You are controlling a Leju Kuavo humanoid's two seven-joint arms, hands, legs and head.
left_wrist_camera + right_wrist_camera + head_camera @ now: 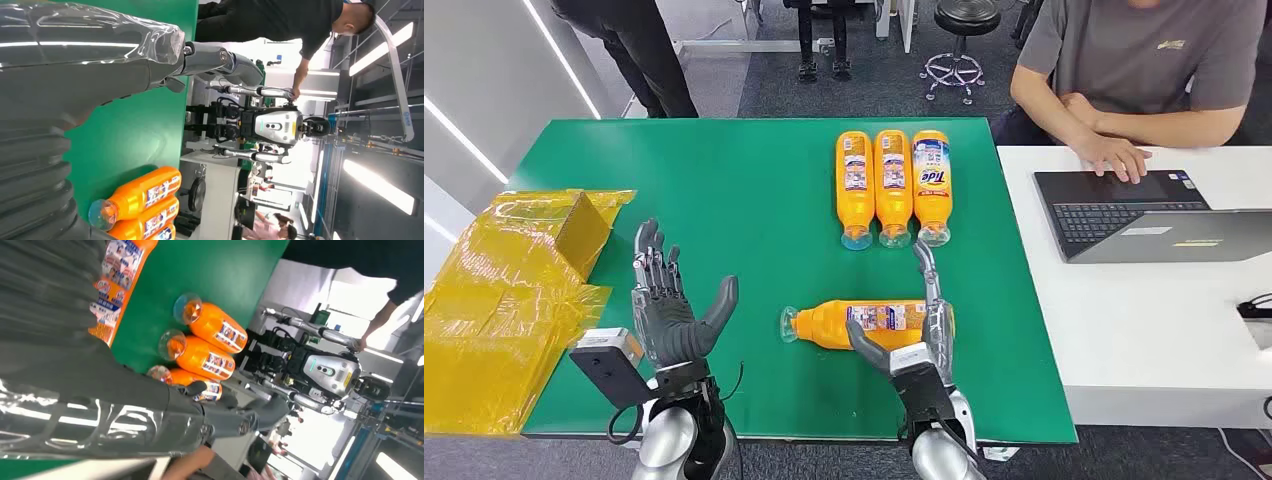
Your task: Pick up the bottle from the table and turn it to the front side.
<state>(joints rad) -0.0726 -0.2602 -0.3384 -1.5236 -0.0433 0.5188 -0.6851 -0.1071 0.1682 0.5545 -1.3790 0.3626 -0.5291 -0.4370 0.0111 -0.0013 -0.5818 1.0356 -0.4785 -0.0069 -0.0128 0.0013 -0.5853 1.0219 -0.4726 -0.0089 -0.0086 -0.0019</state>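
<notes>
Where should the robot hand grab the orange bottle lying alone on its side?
Probably around the wide base end of the lone bottle, coming from the table's near edge. It lies crosswise, cap to the left, and the right robot hand already is above that end.

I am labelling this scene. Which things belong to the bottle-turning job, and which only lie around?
Job: lone orange bottle lying on its side; right hand around it; left hand open; green table.

Lying around: three bottles in a row; yellow packaging; laptop.

Green table with 3 side-by-side orange bottles, 1 nearer bottle, perhaps flattened yellow packaging.
</notes>
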